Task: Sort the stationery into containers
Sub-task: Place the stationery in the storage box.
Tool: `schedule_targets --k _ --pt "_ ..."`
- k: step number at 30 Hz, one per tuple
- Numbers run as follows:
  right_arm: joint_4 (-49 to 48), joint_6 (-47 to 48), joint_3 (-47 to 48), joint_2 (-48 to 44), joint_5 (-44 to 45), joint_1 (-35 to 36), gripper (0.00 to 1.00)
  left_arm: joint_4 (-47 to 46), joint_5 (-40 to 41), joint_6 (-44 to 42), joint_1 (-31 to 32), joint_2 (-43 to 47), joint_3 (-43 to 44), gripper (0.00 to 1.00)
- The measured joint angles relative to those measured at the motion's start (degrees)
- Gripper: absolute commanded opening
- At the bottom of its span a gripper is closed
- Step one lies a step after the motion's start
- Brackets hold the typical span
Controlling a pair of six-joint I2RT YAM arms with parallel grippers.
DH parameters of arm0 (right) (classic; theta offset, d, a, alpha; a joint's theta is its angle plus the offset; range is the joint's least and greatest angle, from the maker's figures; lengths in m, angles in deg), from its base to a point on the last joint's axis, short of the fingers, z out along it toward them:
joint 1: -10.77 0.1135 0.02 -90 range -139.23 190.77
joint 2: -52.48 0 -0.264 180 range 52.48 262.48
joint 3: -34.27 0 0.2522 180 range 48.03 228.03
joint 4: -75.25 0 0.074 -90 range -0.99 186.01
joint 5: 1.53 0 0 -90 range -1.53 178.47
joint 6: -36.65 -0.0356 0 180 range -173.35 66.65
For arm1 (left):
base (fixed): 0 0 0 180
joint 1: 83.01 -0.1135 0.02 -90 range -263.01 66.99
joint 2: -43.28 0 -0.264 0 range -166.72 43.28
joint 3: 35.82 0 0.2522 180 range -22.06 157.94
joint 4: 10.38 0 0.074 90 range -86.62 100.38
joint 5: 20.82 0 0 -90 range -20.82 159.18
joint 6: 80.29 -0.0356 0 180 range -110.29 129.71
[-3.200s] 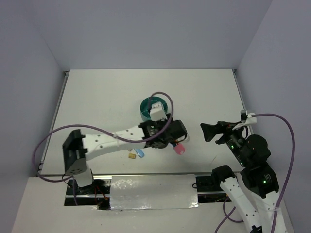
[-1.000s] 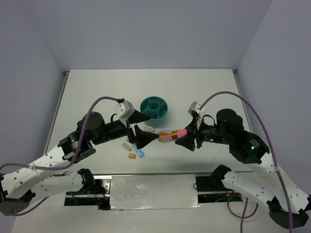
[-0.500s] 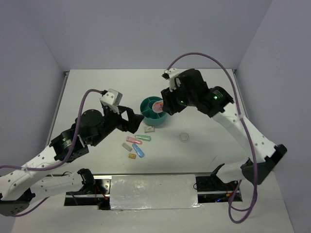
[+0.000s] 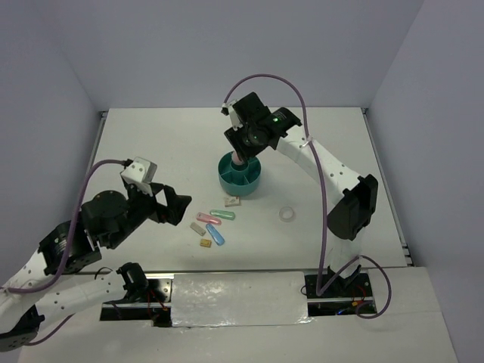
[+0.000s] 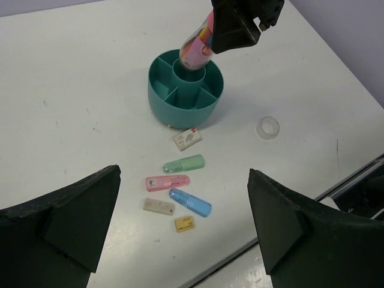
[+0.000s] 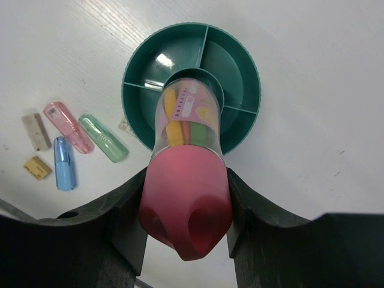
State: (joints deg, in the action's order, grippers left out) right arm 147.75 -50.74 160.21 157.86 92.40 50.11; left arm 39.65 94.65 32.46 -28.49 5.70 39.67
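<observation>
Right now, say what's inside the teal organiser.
Pink tube, gripped by the right end effector, is tilted just above its central cup. Visible ring compartments hold nothing; the cup's floor is covered.

Arms [image 4: 327, 162] are white shells with black joints [image 4: 106, 215]; a purple cable [image 4: 265, 76] runs along each. Fingers [image 5: 66, 222] are matte black wedges. Green light [image 4: 277, 118] on the right arm

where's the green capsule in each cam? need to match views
Top external: green capsule sits mid-frame, just below the teal organiser.
Left wrist: green capsule is at centre, below the teal organiser, topmost of the capsule row.
Right wrist: green capsule is left of centre, beside the teal organiser's lower-left edge.
Shared landmark: the teal organiser.
</observation>
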Motion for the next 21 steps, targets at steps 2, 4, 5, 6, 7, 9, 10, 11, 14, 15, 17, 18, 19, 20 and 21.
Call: schedule_targets --k 2,4,5,6,7,9,10,11,14,15,17,18,19,20,21 --pt "0.0 0.2 0.3 1.6 0.3 0.0 0.0 1.5 0.5 0.0 0.0 3.0 -1.3 0.99" --pt "0.2 0.3 0.3 2.3 0.4 -0.1 0.0 2.0 0.9 0.1 0.0 5.7 -3.3 0.99" --pt "0.2 0.3 0.3 2.4 0.4 -0.1 0.0 2.4 1.0 0.1 0.0 6.8 -4.4 0.99" --pt "0.3 0.4 0.3 2.4 0.4 -0.1 0.0 2.7 1.1 0.1 0.0 7.4 -5.4 0.99" --pt "0.3 0.5 0.3 2.4 0.4 -0.2 0.0 2.7 1.2 0.1 0.0 7.8 -6.6 0.99" --pt "0.3 0.6 0.3 2.4 0.4 -0.2 0.0 2.9 1.1 0.1 0.0 8.1 -8.8 0.99" --pt "0.4 0.7 0.3 2.5 0.4 -0.2 0.0 3.1 0.9 0.1 0.0 8.0 -9.7 0.99" --pt "0.5 0.8 0.3 2.6 0.4 -0.3 0.0 3.5 0.8 0.1 0.0 7.8 -10.1 0.99" --pt "0.9 1.1 0.3 3.1 0.4 -0.5 0.0 4.0 0.3 0.1 0.0 7.3 -10.8 0.99" --pt "1.0 1.2 0.3 3.3 0.4 -0.5 0.0 4.0 0.2 0.1 0.0 7.4 -10.8 0.99" --pt "1.2 1.3 0.3 3.9 0.3 -0.6 0.0 4.0 0.2 0.1 0.0 7.6 -10.8 0.99" --pt "1.4 1.4 0.3 4.3 0.3 -0.6 0.0 4.0 0.2 0.1 0.0 7.8 -10.8 0.99" --pt "1.5 1.4 0.3 4.6 0.2 -0.7 0.0 3.9 0.2 0.1 0.0 8.0 -10.8 0.99" --pt "1.5 1.4 0.3 4.7 0.1 -0.7 0.0 3.9 0.2 0.1 0.0 8.3 -10.8 0.99" --pt "1.5 1.4 0.3 4.8 0.0 -0.7 0.0 3.9 0.2 0.1 0.0 8.5 -10.8 0.99"
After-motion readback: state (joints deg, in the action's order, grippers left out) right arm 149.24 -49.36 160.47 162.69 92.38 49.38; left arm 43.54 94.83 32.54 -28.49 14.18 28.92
